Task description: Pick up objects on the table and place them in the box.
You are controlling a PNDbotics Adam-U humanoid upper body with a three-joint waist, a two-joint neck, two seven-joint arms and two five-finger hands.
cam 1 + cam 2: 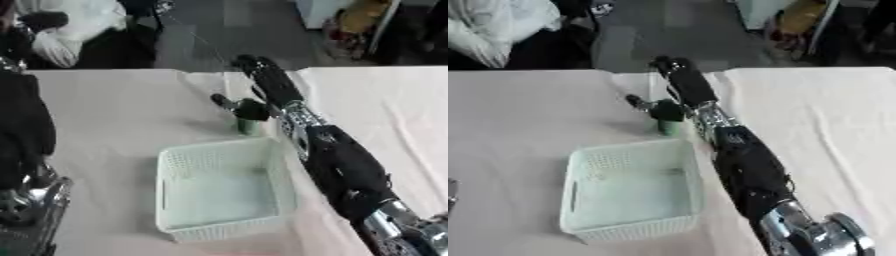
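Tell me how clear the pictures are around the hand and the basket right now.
Left eye view: soft all over, right hand a dark blur over a green thing. Right eye view: equally soft, basket weave readable at its left and far walls, faint shadow beside the green thing; even light, no glare.

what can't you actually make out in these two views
- Green object: the right hand covers its top in both eye views; what it is cannot be told.
- Right hand's fingers: a dark blur against the object, so whether they grip it is unclear.
- Left hand: only dark arm parts at the left eye view's left edge.
- White basket: its near wall hides the near floor.
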